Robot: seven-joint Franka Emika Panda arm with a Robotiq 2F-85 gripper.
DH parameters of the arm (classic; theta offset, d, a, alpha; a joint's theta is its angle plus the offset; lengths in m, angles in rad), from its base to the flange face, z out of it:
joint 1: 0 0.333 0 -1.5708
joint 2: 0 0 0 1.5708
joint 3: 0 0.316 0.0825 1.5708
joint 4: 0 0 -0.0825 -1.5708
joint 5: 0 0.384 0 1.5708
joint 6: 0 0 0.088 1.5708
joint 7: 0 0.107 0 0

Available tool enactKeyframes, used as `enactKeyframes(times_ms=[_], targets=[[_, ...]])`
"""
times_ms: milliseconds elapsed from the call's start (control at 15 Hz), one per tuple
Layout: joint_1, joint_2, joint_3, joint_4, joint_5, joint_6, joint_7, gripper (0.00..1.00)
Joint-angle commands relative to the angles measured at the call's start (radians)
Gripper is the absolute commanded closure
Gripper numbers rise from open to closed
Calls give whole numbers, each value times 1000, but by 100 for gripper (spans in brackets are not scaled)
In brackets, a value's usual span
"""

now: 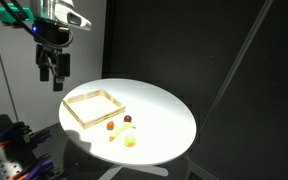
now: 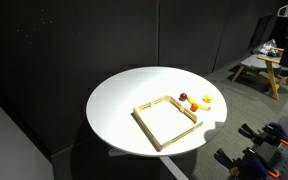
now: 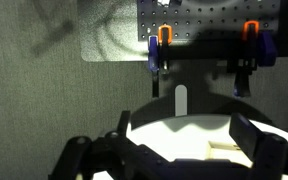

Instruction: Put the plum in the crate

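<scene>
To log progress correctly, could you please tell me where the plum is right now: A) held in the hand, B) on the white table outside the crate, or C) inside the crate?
B: in an exterior view the plum lies on the white table outside the walls of the crate, while the hand hangs open and empty, high up off to the side.
</scene>
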Motion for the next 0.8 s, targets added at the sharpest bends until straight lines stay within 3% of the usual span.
enactKeyframes(times_ms=[0, 733], targets=[[23, 28, -11, 14, 14, 23, 4, 0], [54, 223, -35, 48, 109, 301, -9, 0]])
